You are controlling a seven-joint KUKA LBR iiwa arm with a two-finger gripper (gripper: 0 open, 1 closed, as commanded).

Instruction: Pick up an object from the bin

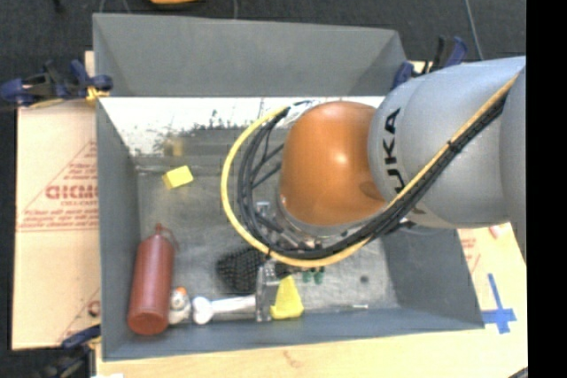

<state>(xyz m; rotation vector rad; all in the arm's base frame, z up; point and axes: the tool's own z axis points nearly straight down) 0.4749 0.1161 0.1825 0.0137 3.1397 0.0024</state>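
- Three things crowd the gripper (pixel 267 297) near the bin's (pixel 248 57) front wall: a yellow wedge (pixel 287 300) just beside it, a white rod (pixel 220 308), a black mesh (pixel 236 268)
- I cannot tell whether the jaws are apart or together
- I'd centre on the wedge alone, clear of rod and wall, then close
- The red bottle (pixel 151 279) lies well apart, at the left

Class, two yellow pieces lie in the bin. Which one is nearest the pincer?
The yellow wedge by the bin's near wall, right beside the pincer. The other, a small yellow block, lies far off toward the back left.
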